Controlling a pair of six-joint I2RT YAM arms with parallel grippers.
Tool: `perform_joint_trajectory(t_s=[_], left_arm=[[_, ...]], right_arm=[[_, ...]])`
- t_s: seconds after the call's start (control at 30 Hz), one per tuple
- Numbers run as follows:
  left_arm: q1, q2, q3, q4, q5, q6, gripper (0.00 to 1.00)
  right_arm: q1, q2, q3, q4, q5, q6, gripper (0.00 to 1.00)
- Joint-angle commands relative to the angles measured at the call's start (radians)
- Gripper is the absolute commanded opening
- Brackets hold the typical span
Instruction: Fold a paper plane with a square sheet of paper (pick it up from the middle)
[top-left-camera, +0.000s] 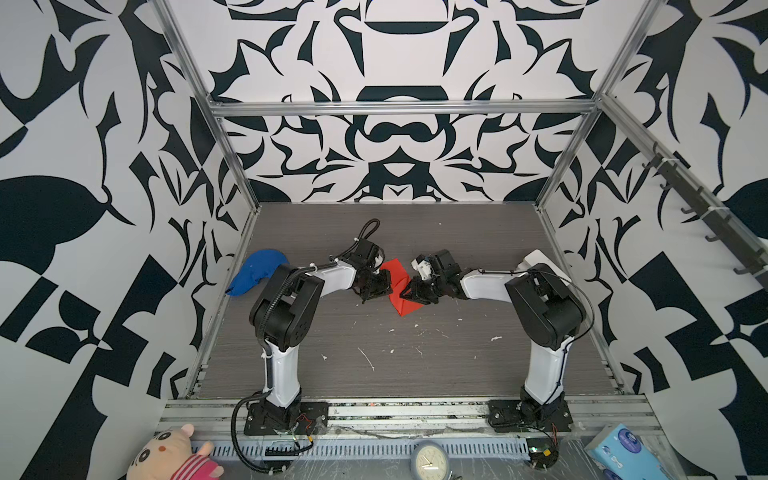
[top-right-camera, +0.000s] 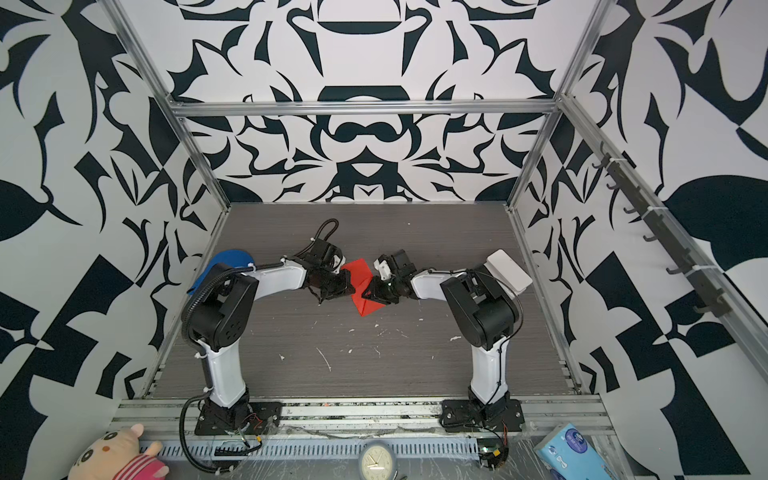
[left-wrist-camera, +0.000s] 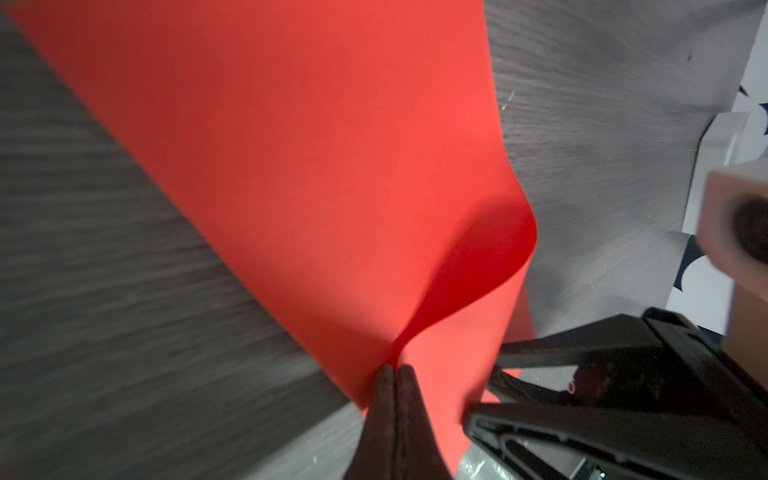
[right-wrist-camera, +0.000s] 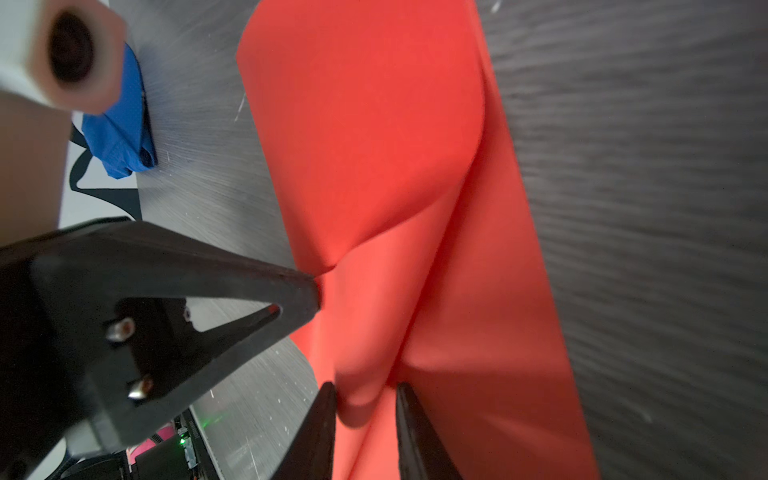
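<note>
The square sheet of paper (top-left-camera: 395, 291) (top-right-camera: 362, 286) is bright red and sits mid-table between both grippers, lifted and curled over itself. My left gripper (top-left-camera: 389, 275) (left-wrist-camera: 394, 368) is shut on the paper's edge (left-wrist-camera: 311, 166), which bulges into a loop just past the fingertips. It also shows in the right wrist view, its tip (right-wrist-camera: 316, 291) pinching the sheet (right-wrist-camera: 374, 145). My right gripper (top-left-camera: 406, 291) (right-wrist-camera: 364, 388) is open, its jaws standing apart around a loose hump of the paper. No paper plane is in view.
A blue cloth lump (top-left-camera: 255, 270) (right-wrist-camera: 120, 137) lies at the table's left edge behind the left arm. A white box (top-left-camera: 544, 262) sits at the right edge behind the right arm. White scraps (top-left-camera: 368, 357) dot the near table. A plush toy, clock and tissue pack lie beyond the front rail.
</note>
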Motion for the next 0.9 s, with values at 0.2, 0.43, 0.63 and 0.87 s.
perform_joint_trajectory(t_s=[0.2, 0.43, 0.63, 0.87], left_arm=[[0.006, 0.014, 0.030, -0.033, -0.026, 0.024, 0.00], [0.005, 0.031, 0.054, -0.036, -0.019, 0.032, 0.00], [0.006, 0.041, 0.055, -0.039, -0.015, 0.031, 0.00], [0.005, 0.046, 0.055, -0.035, -0.008, 0.032, 0.00]], right_arm=[[0.012, 0.039, -0.001, -0.165, 0.139, -0.064, 0.28], [0.017, 0.038, -0.001, -0.200, 0.197, -0.087, 0.27], [0.020, 0.040, 0.000, -0.202, 0.198, -0.088, 0.27], [0.020, 0.041, 0.005, -0.204, 0.202, -0.094, 0.28]])
